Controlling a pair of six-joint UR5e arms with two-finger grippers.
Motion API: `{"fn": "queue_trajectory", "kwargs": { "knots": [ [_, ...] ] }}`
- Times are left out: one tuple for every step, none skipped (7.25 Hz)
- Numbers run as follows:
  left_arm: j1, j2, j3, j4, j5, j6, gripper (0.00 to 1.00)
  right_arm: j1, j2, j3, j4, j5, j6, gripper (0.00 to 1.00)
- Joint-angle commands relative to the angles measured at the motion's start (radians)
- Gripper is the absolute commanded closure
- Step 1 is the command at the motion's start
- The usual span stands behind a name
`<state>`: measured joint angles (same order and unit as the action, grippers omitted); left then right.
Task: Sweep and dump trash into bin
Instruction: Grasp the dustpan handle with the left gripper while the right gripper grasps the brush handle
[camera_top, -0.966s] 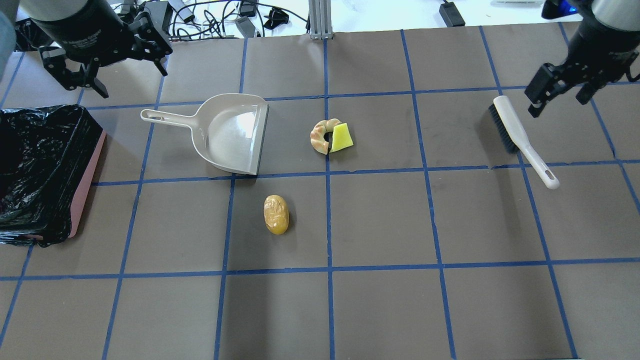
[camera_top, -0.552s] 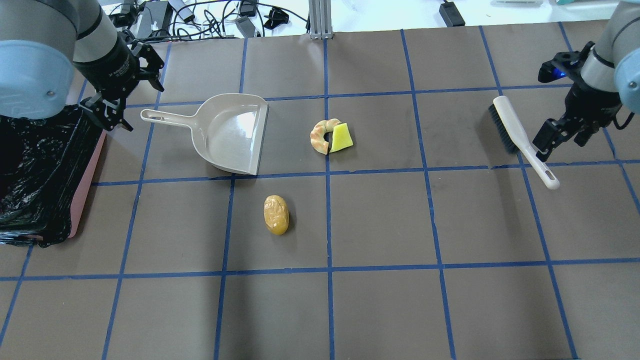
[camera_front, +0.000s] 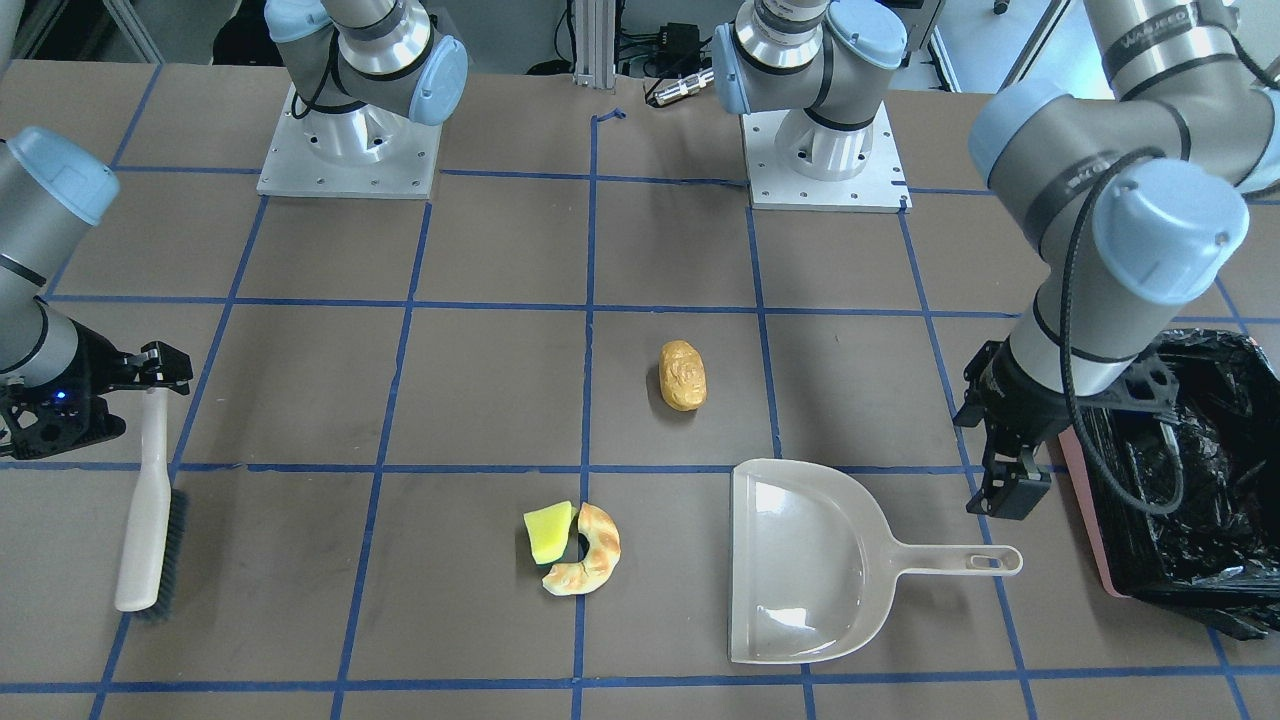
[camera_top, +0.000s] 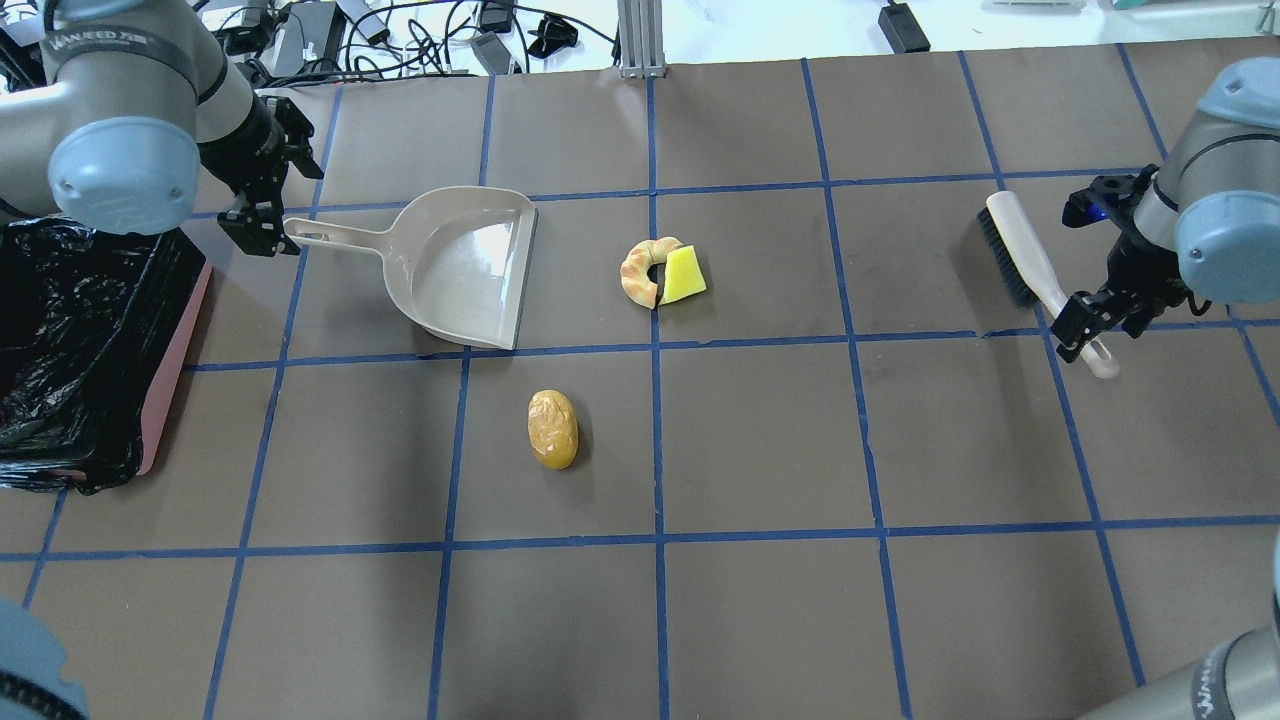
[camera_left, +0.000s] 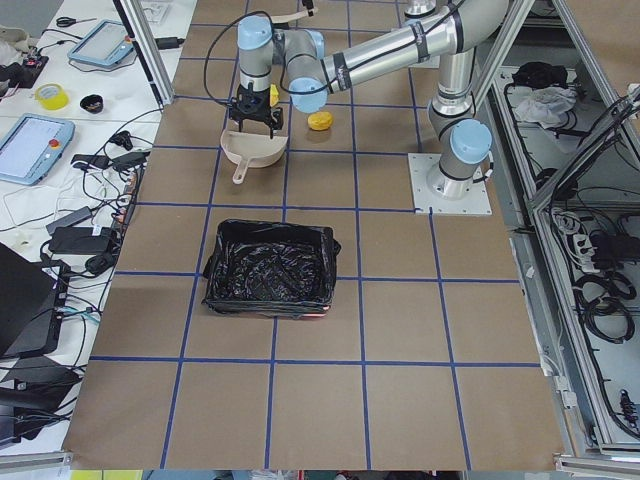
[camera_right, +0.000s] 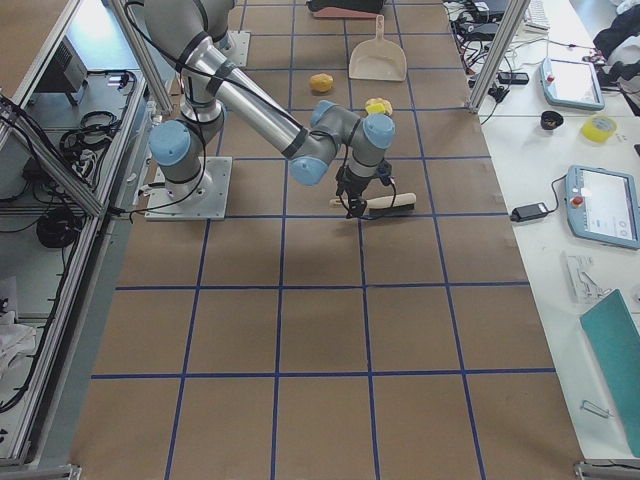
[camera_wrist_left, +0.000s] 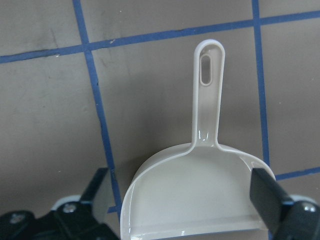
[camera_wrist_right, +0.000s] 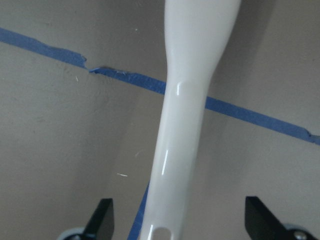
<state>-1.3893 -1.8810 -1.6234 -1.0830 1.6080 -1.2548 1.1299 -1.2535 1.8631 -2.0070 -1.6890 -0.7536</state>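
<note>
Grabbing the tools looks like the step now. The left gripper, spread wide, hangs by the dustpan handle. The right gripper, spread wide, sits around the brush handle near the right edge. Next, both should squeeze. The potato lump, sponge and croissant lie mid-table. The bin sits at the left edge.

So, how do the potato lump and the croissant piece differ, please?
The potato lump is a solid golden-brown oval; the croissant piece is a paler tan curve. The potato lump lies alone; the croissant piece touches the yellow sponge. Both rest on the table, outside the dustpan.
</note>
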Motion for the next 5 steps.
{"fn": "queue_trajectory", "kwargs": {
  "knots": [
    [0.003,-0.096,0.019,0.058,0.007,-0.024,0.0,0.001,0.003,0.002,-0.004,0.0,0.031,0.18],
    [0.003,-0.125,0.034,0.058,0.009,-0.047,0.0,0.001,0.0,0.002,0.007,-0.006,0.086,0.24],
    [0.009,-0.154,0.043,0.07,0.015,-0.051,0.0,0.004,-0.006,0.002,0.028,-0.006,0.115,0.25],
    [0.019,-0.176,0.049,0.077,0.013,-0.051,0.0,0.004,-0.009,0.002,0.031,-0.003,0.112,0.28],
    [0.024,-0.19,0.057,0.086,0.013,-0.054,0.0,0.004,-0.009,0.002,0.031,-0.006,0.112,0.33]
  ]
}}
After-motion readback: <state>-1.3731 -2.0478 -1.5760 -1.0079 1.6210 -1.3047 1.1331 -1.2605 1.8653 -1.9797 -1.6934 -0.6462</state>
